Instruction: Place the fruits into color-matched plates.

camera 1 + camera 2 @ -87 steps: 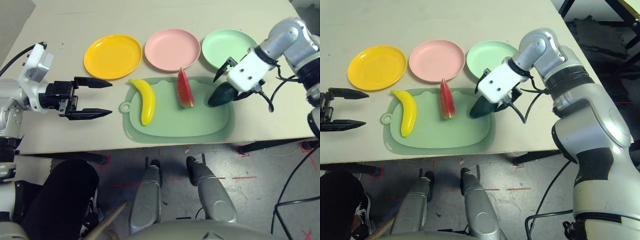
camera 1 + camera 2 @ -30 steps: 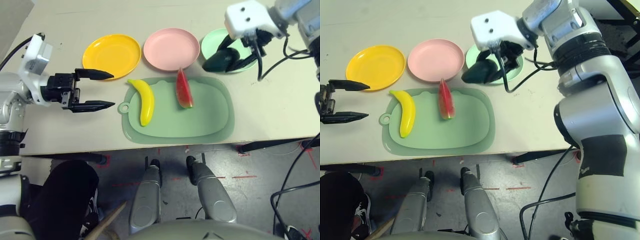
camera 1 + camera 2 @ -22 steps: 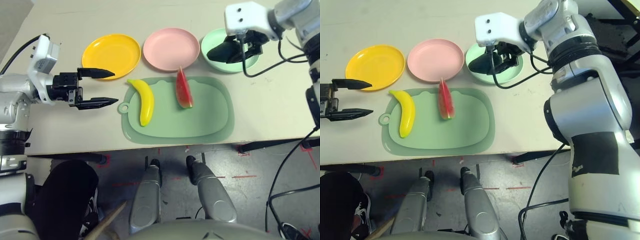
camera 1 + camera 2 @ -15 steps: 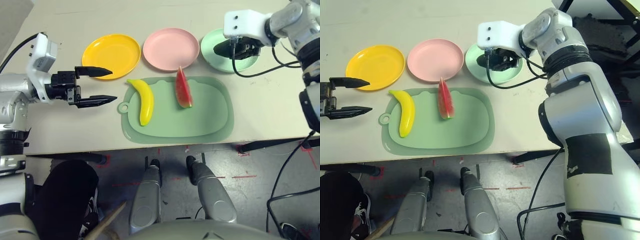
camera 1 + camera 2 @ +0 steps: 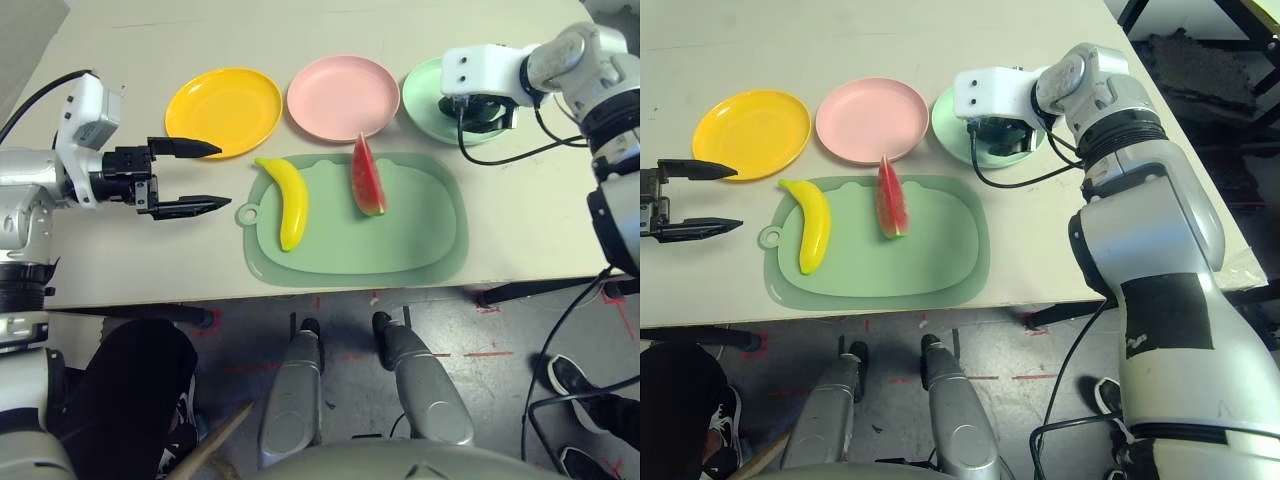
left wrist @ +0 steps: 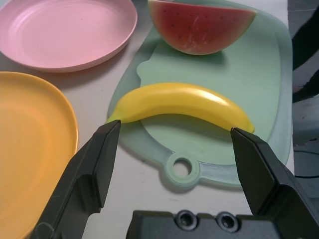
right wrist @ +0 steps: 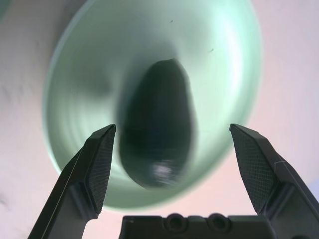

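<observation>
The dark green avocado (image 7: 157,129) lies in the mint green plate (image 5: 424,88) at the back right. My right gripper (image 7: 173,130) hovers over it, open, with a finger on each side and neither touching it. The yellow banana (image 5: 288,200) and the red watermelon wedge (image 5: 367,176) rest on the pale green cutting board (image 5: 400,240). The yellow-orange plate (image 5: 224,98) and the pink plate (image 5: 343,84) hold nothing. My left gripper (image 5: 222,177) is open just left of the board, pointing at the banana (image 6: 182,102).
The three plates stand in a row behind the cutting board. Bare tabletop lies to the right of the board and around my left gripper. The table's front edge runs just below the board. A person's shoes (image 5: 566,375) show on the floor at the right.
My right gripper has come down over the mint green plate, opened and let go of the avocado, which now lies in that plate. The left gripper has barely moved.
</observation>
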`<state>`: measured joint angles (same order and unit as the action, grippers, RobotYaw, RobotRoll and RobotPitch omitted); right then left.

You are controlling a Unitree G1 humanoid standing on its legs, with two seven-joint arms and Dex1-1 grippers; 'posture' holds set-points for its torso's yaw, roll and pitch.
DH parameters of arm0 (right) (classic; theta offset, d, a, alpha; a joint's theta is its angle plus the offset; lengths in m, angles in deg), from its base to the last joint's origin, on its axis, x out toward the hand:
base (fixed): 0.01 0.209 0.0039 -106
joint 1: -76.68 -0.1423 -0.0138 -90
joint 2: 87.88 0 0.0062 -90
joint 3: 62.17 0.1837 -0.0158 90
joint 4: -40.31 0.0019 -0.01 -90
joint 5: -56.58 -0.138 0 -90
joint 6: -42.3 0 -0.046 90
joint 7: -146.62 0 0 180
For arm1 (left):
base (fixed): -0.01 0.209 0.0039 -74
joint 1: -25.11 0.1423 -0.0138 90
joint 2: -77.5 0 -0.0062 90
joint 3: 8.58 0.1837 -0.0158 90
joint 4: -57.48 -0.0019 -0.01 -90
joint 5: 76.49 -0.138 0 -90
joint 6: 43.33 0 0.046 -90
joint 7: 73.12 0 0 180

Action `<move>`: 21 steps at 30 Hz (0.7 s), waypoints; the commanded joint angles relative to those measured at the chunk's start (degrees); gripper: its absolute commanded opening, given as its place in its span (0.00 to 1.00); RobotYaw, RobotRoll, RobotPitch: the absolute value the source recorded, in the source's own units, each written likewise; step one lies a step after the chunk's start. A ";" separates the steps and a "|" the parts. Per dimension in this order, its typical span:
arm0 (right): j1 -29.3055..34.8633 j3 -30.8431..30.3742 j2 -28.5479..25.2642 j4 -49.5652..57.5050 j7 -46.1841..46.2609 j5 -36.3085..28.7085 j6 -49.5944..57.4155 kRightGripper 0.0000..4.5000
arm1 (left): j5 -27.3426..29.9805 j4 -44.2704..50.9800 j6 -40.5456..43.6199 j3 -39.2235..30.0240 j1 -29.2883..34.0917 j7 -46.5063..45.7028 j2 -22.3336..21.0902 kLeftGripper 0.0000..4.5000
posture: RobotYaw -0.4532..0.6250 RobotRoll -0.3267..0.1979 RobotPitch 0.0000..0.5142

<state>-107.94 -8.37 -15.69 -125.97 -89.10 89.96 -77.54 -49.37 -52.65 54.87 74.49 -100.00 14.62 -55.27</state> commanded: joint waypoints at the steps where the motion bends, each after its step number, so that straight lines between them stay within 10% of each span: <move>1: -2.75 1.09 2.39 4.08 -7.49 -1.94 -13.23 0.99 | -0.47 -0.70 -0.56 -0.23 -0.68 1.75 -0.06 1.00 | 0.35 0.62 0.64; 12: -0.90 3.73 8.50 13.28 -27.76 -19.72 -37.30 0.99 | -1.51 -2.58 -1.64 1.58 -2.85 4.76 0.72 1.00 | 0.34 0.62 0.65; 21: -0.25 2.26 10.97 11.49 -30.55 -19.63 -40.32 0.99 | -1.39 -2.37 -1.84 1.06 -2.15 4.76 0.38 1.00 | 0.35 0.62 0.65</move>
<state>-108.44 -5.10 -5.17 -113.90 -119.90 68.93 -116.91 -50.52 -55.02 53.45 75.61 -103.11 18.73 -54.34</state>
